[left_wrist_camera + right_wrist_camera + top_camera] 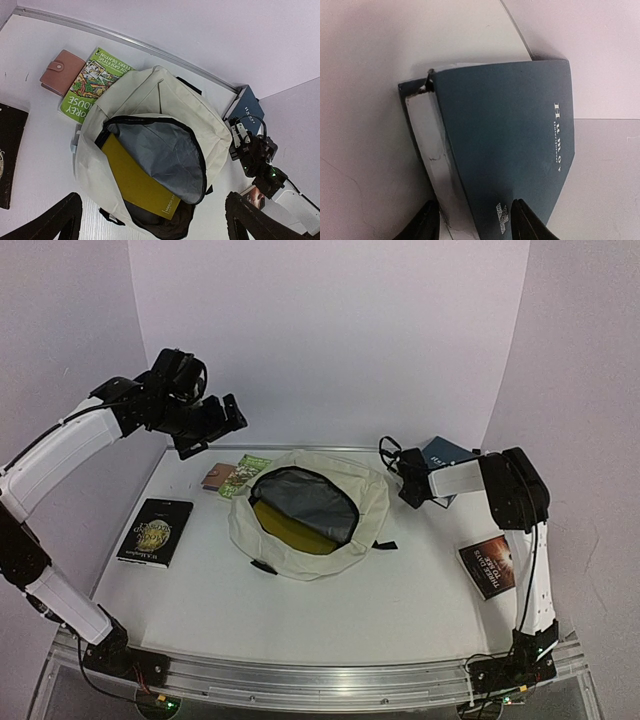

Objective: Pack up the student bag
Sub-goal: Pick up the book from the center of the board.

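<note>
The student bag (300, 545) lies in the middle of the table, cream fabric, its black-zipped mouth wide open on the grey lining (165, 150). A yellow book (135, 180) sits inside it. My right gripper (472, 220) is at the back right corner, beside the bag. It is shut on the near edge of a dark blue book (510, 135), one finger against the page block and the other on the cover. The top view shows that book (447, 451) leaning in the corner. My left gripper (215, 425) hangs open high above the back left and holds nothing.
A black book (156, 531) lies at the left. A green book (245, 473) and a pink wallet (217, 476) lie behind the bag. A dark red book (492, 565) lies near the right arm. White walls close in the back and sides.
</note>
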Available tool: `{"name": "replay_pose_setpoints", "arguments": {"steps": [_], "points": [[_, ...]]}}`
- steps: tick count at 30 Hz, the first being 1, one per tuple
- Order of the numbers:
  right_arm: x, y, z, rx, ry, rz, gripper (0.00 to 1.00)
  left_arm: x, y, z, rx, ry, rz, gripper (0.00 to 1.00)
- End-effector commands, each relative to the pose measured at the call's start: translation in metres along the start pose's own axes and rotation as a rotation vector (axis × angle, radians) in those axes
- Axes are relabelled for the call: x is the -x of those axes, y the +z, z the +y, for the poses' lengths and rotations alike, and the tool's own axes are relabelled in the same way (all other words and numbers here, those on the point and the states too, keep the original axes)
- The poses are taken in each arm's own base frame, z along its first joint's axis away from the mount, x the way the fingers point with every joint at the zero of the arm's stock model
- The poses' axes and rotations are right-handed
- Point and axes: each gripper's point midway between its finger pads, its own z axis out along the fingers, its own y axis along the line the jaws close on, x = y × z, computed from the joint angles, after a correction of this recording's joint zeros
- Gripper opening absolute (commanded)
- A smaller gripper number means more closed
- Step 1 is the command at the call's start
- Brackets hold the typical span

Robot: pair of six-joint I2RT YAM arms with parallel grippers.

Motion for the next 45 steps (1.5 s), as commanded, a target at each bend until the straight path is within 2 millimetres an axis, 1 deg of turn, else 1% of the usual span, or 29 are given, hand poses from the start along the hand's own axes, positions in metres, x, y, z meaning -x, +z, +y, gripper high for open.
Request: {"name": "replay_pose_setpoints", "arguments": {"steps": [1,3,5,7,8,9,10,14,16,18,23,27,28,31,33,35,38,39,41,43,45], "points": [[-0.010,0.013,0.004,-0.023,-0.060,0.047,0.36,0.011,-0.009,-0.006,-0.019,0.036,-0.012,1.00],[-0.006,0.013,0.000,-0.033,-0.061,0.042,0.27,0.011,-0.006,-0.007,-0.023,0.041,-0.009,1.00],[0.000,0.011,-0.007,-0.044,-0.057,0.032,0.15,0.013,-0.005,-0.008,-0.023,0.046,-0.007,1.00],[0.008,0.004,-0.016,-0.049,-0.045,0.016,0.05,0.015,-0.003,-0.008,-0.024,0.050,-0.007,1.00],[0.011,-0.002,-0.021,-0.047,-0.039,0.006,0.01,0.016,-0.003,-0.009,-0.027,0.051,-0.008,1.00],[0.016,-0.009,-0.028,-0.048,-0.027,-0.008,0.00,0.017,-0.003,-0.010,-0.031,0.054,-0.008,1.00],[0.018,-0.015,-0.030,-0.036,-0.024,-0.013,0.00,0.018,-0.002,-0.011,-0.037,0.056,-0.008,1.00],[0.031,-0.049,-0.062,0.000,0.041,-0.052,0.00,0.022,0.003,-0.018,-0.055,0.080,-0.001,1.00],[0.036,-0.073,-0.083,0.024,0.073,-0.076,0.00,0.025,0.003,-0.023,-0.067,0.096,-0.001,1.00],[0.042,-0.094,-0.099,0.056,0.110,-0.110,0.00,0.027,0.004,-0.027,-0.076,0.109,0.006,1.00],[0.053,-0.160,-0.142,0.157,0.171,-0.206,0.00,0.033,0.006,-0.035,-0.093,0.147,0.003,1.00],[0.056,-0.208,-0.169,0.232,0.187,-0.267,0.00,0.029,0.008,-0.042,-0.127,0.165,0.026,1.00],[0.059,-0.220,-0.179,0.238,0.196,-0.288,0.00,0.029,0.009,-0.042,-0.130,0.167,0.030,1.00],[0.059,-0.254,-0.194,0.300,0.193,-0.329,0.00,0.027,0.012,-0.044,-0.140,0.172,0.034,1.00],[0.062,-0.282,-0.207,0.342,0.202,-0.386,0.00,0.027,0.013,-0.045,-0.150,0.173,0.035,1.00],[0.064,-0.308,-0.213,0.402,0.209,-0.440,0.00,0.025,0.015,-0.047,-0.165,0.174,0.042,1.00],[0.067,-0.349,-0.216,0.516,0.224,-0.528,0.00,0.021,0.018,-0.051,-0.195,0.183,0.058,1.00],[0.066,-0.360,-0.213,0.554,0.227,-0.548,0.00,0.019,0.019,-0.052,-0.203,0.189,0.065,1.00],[0.066,-0.380,-0.203,0.651,0.228,-0.591,0.00,0.014,0.022,-0.052,-0.213,0.201,0.082,1.00],[0.066,-0.396,-0.193,0.741,0.251,-0.620,0.00,0.007,0.023,-0.053,-0.237,0.217,0.106,1.00],[0.068,-0.412,-0.187,0.825,0.282,-0.659,0.00,-0.003,0.020,-0.058,-0.294,0.233,0.136,1.00]]}}
